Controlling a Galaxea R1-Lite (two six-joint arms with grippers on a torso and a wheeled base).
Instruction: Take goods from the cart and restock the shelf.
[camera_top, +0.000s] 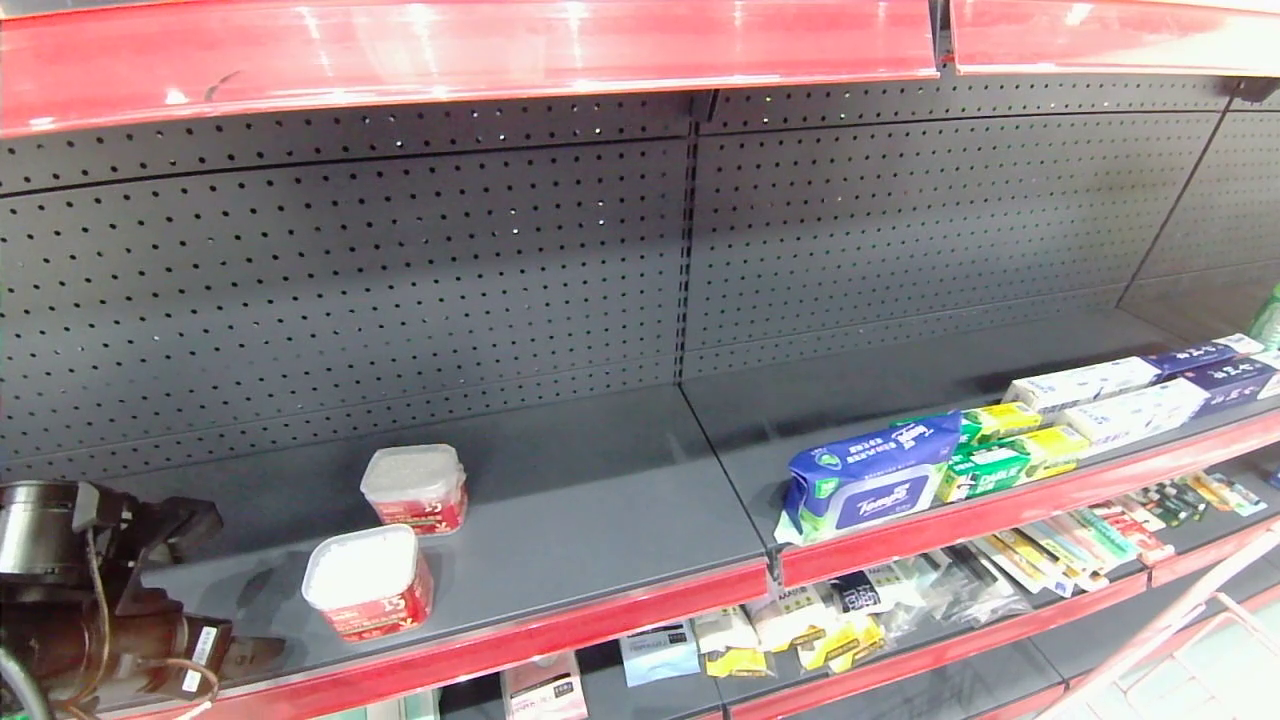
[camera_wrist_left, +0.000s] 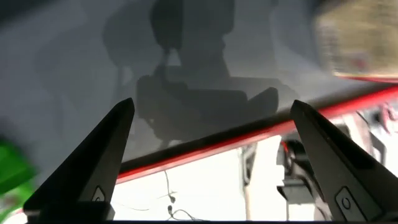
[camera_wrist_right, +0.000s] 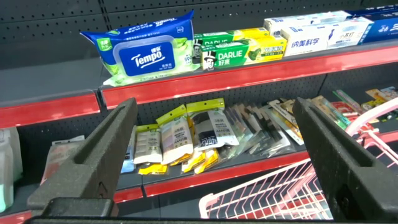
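Left gripper (camera_wrist_left: 211, 104): spread, empty, positioned at 8 o'clock beside red, white-lidded plastic tub (camera_top: 370, 583) and its twin (camera_top: 415, 488), judged already stocked on grey metal shelf (camera_top: 560, 500). Right gripper (camera_wrist_right: 214, 102): spread near pink wire cart (camera_wrist_right: 267, 193), presumably for fetching.

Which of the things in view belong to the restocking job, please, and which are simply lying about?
Job: pink cart; grey shelf; red tubs, likely restocked goods, near the open left gripper.
Lying about: wipes pack; toothpaste boxes; packets lower down.
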